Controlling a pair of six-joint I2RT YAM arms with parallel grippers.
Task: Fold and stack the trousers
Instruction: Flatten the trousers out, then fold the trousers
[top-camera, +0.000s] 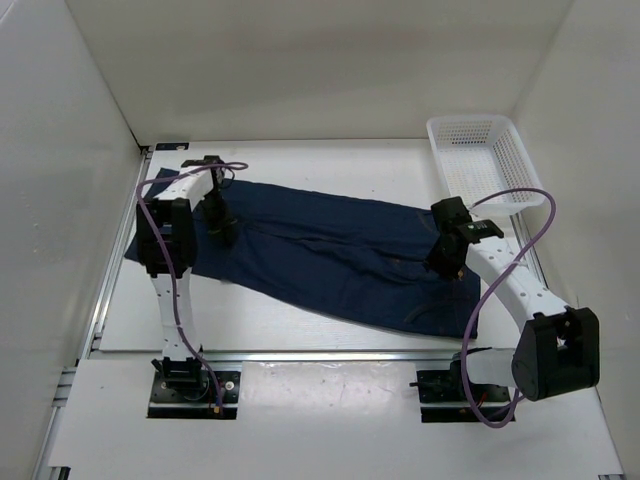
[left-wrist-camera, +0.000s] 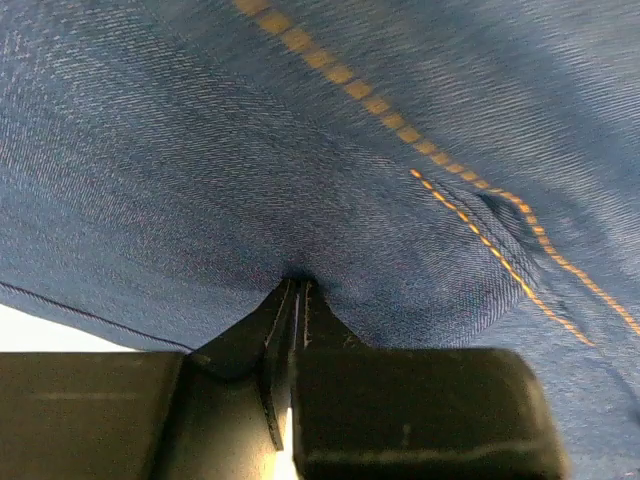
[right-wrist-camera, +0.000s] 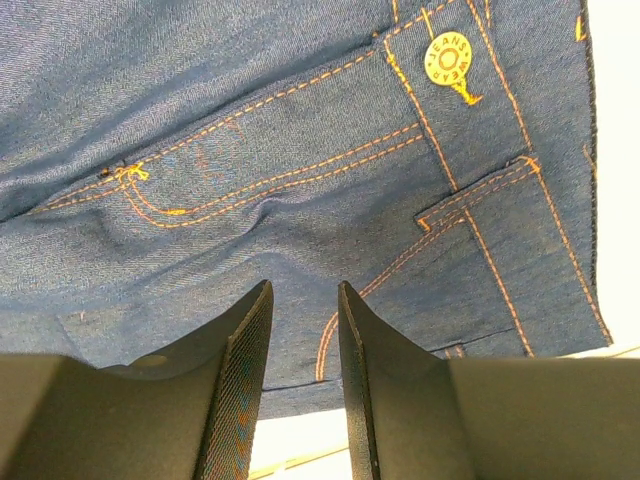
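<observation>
The dark navy trousers (top-camera: 330, 250) lie spread flat and slantwise across the table, legs toward the left, waist toward the right. My left gripper (top-camera: 220, 232) is down on the leg part. In the left wrist view its jaws (left-wrist-camera: 297, 285) are shut, pinching a pucker of denim (left-wrist-camera: 330, 150) near a tan seam. My right gripper (top-camera: 445, 262) hovers over the waist end. In the right wrist view it (right-wrist-camera: 305, 292) is open and empty just above the cloth (right-wrist-camera: 250, 120), near the front pocket stitching and the metal button (right-wrist-camera: 447, 57).
A white mesh basket (top-camera: 480, 160) stands at the back right corner. White walls close in the table on the left, back and right. A metal rail (top-camera: 330, 355) runs along the front edge by the arm bases.
</observation>
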